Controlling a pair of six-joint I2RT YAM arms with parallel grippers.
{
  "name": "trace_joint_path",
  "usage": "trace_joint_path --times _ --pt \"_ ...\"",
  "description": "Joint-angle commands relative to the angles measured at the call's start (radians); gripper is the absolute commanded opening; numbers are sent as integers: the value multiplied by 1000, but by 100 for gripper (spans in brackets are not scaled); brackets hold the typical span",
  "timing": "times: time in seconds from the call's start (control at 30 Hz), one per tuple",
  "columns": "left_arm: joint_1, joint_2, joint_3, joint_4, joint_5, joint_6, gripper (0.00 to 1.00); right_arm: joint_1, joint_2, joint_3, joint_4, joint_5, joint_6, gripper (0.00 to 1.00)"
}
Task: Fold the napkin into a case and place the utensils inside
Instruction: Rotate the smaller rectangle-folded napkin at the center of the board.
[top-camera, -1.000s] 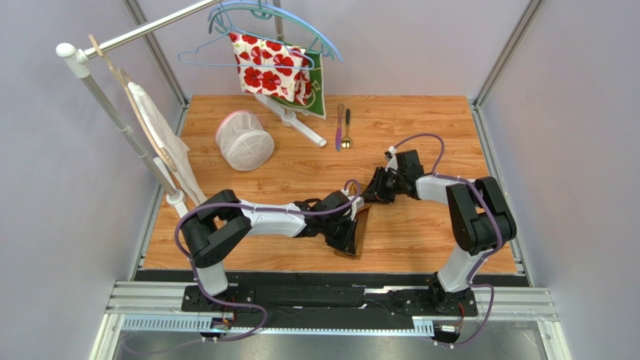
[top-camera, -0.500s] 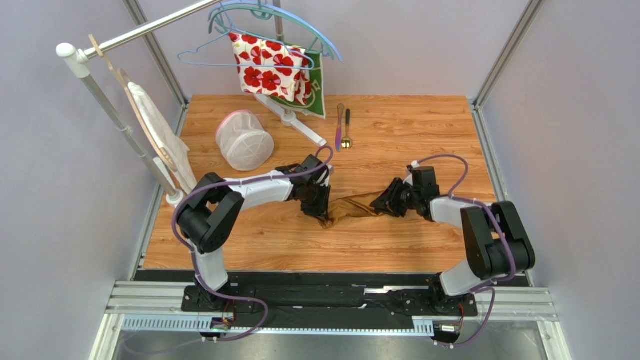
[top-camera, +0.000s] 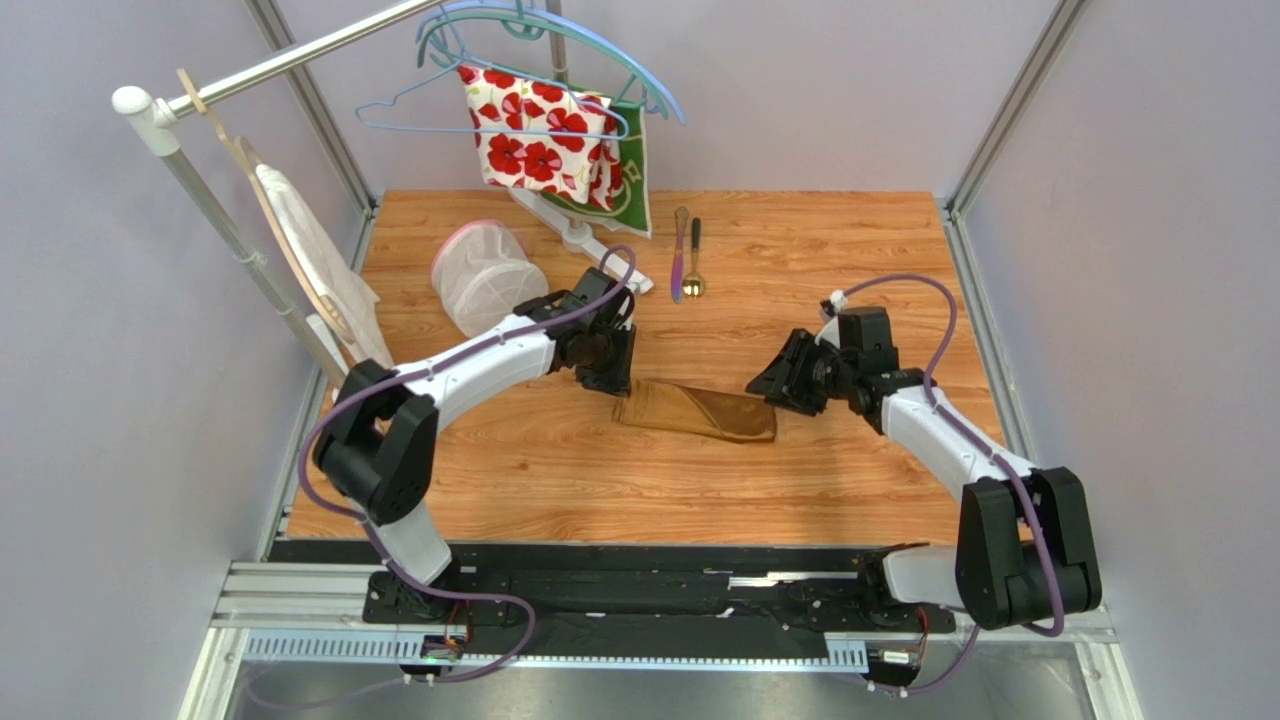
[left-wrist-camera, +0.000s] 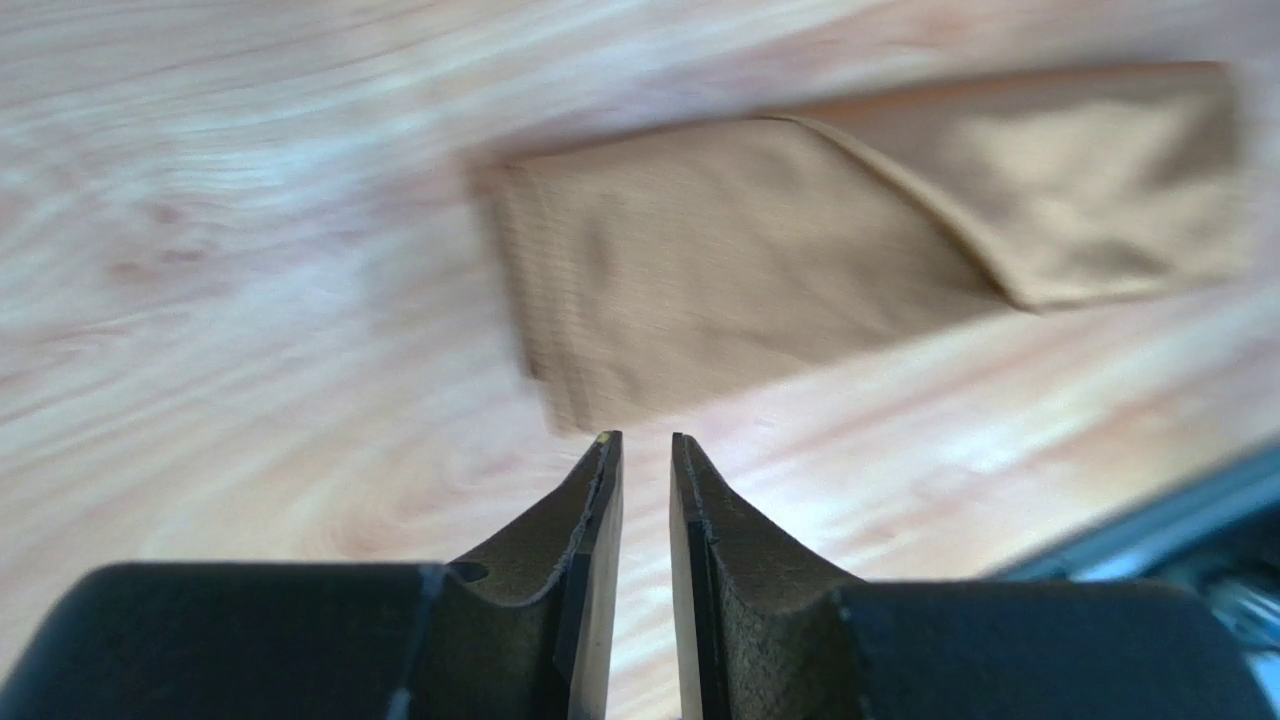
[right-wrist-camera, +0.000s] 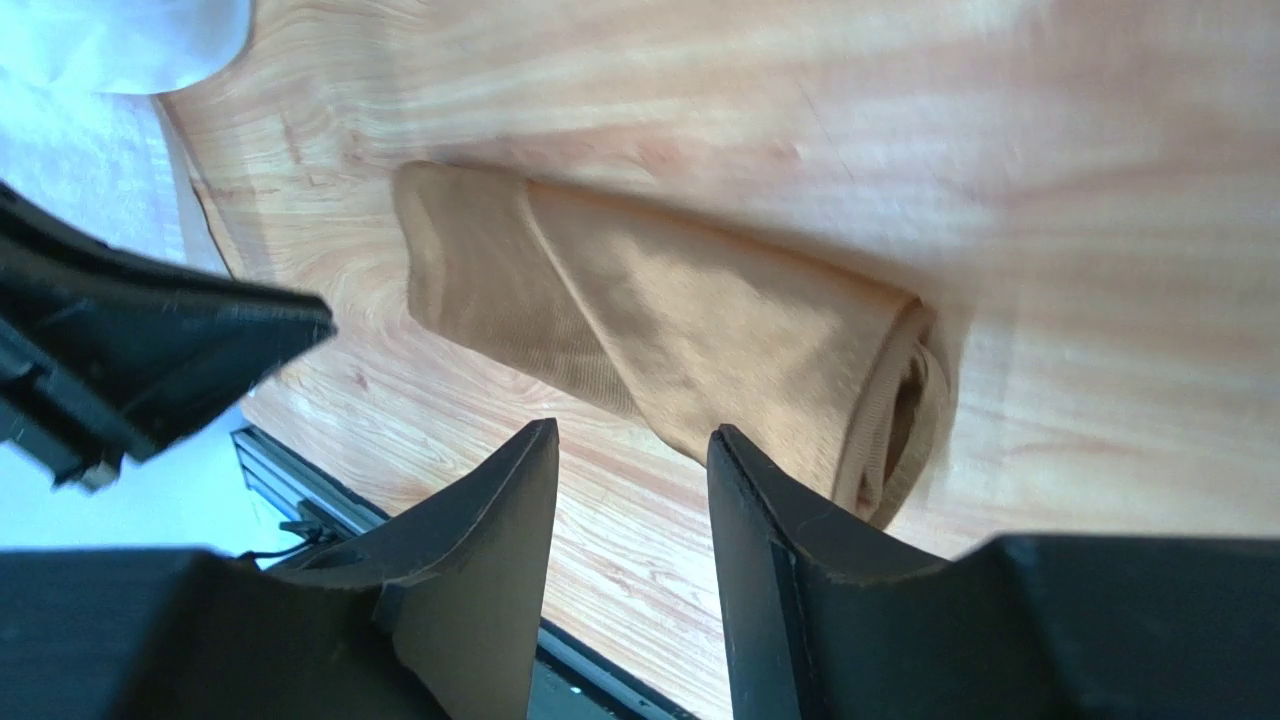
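Observation:
The golden-brown napkin (top-camera: 699, 410) lies flat in the middle of the table, folded into a narrow long case (left-wrist-camera: 872, 240); its open rolled end (right-wrist-camera: 902, 413) faces right. My left gripper (top-camera: 615, 377) hovers just off its left end, jaws a narrow gap apart with nothing between them (left-wrist-camera: 643, 443). My right gripper (top-camera: 768, 384) stands at the right end, open and empty (right-wrist-camera: 631, 435). The utensils lie side by side at the back: a purple-pink knife (top-camera: 679, 254) and a gold-bowled spoon (top-camera: 694, 258).
A white mesh basket (top-camera: 489, 281) stands at the back left. A red-flowered white cloth (top-camera: 541, 135) and a green cloth (top-camera: 643, 188) hang on hangers over a white stand (top-camera: 594, 245). A rail with a white garment (top-camera: 323, 278) lines the left side.
Both grippers stretched the napkin out lengthwise, the left one carrying its end away from the near edge. They have let go, and it now rests flat. Both sets of jaws have widened.

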Motion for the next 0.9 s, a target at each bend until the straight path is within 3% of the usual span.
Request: trace_joint_path --times 0.0,0.2,0.43,0.7,0.87 --pt "-25 -104 -82 123 144 -113 26 2 31 95 -114 -17 -140 43" --pt "-42 -32 -116 237 182 -211 20 12 88 109 -85 -29 -168 31" --pt "-47 118 -76 254 165 -208 18 25 124 13 -2 -29 -156 21" --pt "-38 217 43 173 76 -92 18 84 67 -151 90 37 -82 20" --pt "-6 229 71 151 45 -5 19 169 15 -246 162 94 65 20"
